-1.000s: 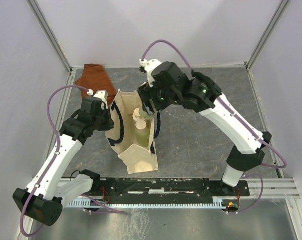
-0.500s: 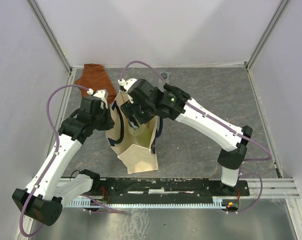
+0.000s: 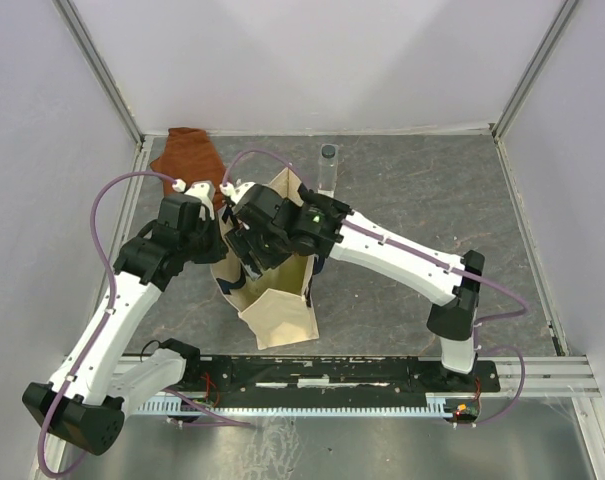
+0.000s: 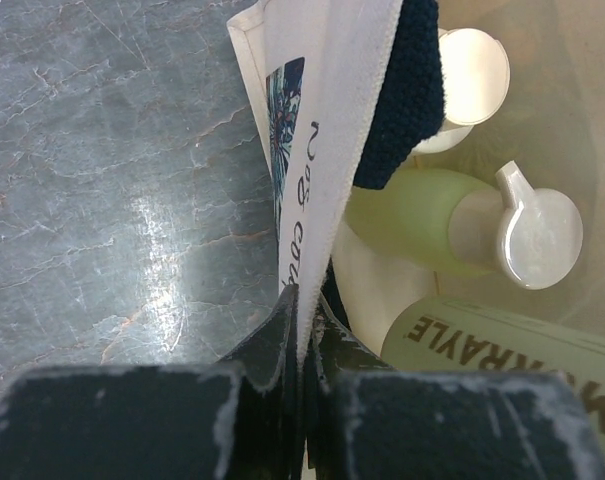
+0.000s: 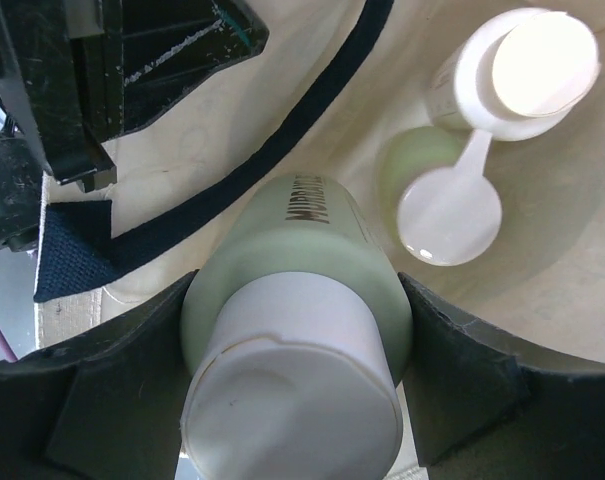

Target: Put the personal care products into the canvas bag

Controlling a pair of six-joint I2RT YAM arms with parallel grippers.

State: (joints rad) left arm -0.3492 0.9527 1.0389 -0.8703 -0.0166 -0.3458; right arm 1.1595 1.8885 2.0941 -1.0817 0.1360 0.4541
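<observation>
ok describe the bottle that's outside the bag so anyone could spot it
Find the cream canvas tote bag with navy handles mid-table, then look past its far right corner toward the back wall. A slim clear bottle with a dark cap stands there alone; the pale green bottles are opaque and inside the bag.

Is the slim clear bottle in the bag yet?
No, the slim clear bottle stands upright on the table, outside and beyond the canvas bag.

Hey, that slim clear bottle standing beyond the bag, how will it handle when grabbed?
The slim clear bottle stands tall on a narrow base, so a sideways nudge would probably tip it. It looks round, so it might then roll. Small and clear, probably light.
</observation>
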